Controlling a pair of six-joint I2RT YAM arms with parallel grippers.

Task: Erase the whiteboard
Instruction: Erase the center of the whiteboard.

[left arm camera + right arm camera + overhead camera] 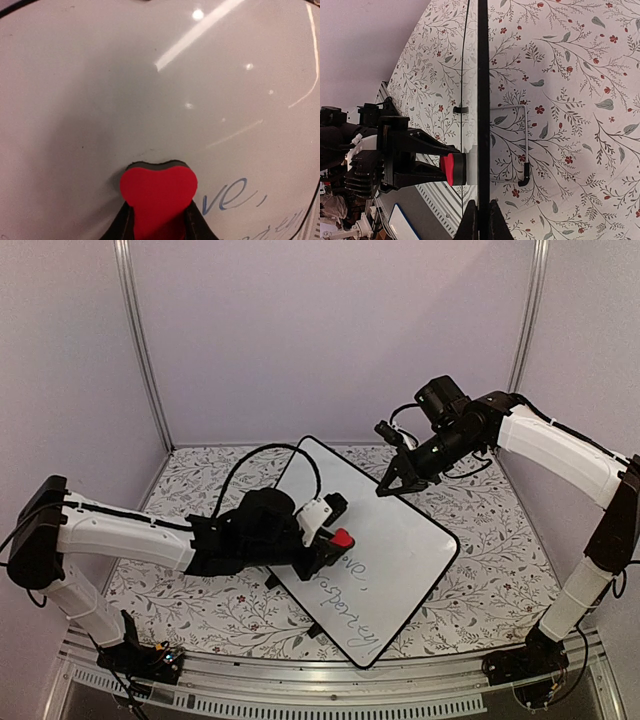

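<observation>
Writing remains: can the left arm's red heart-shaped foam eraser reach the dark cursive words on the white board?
Probably yes: the dark cursive words lie right beside the red heart-shaped eraser, bare whiteboard between; the right gripper grips the far rim.

Gripper point(159, 221) holds red eraser point(158, 192), apparently touching whiteboard point(100, 100) beside handwriting point(231, 196).

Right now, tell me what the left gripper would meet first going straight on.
The whiteboard: the red eraser in the left gripper looks pressed against it, beside the handwriting.
</observation>
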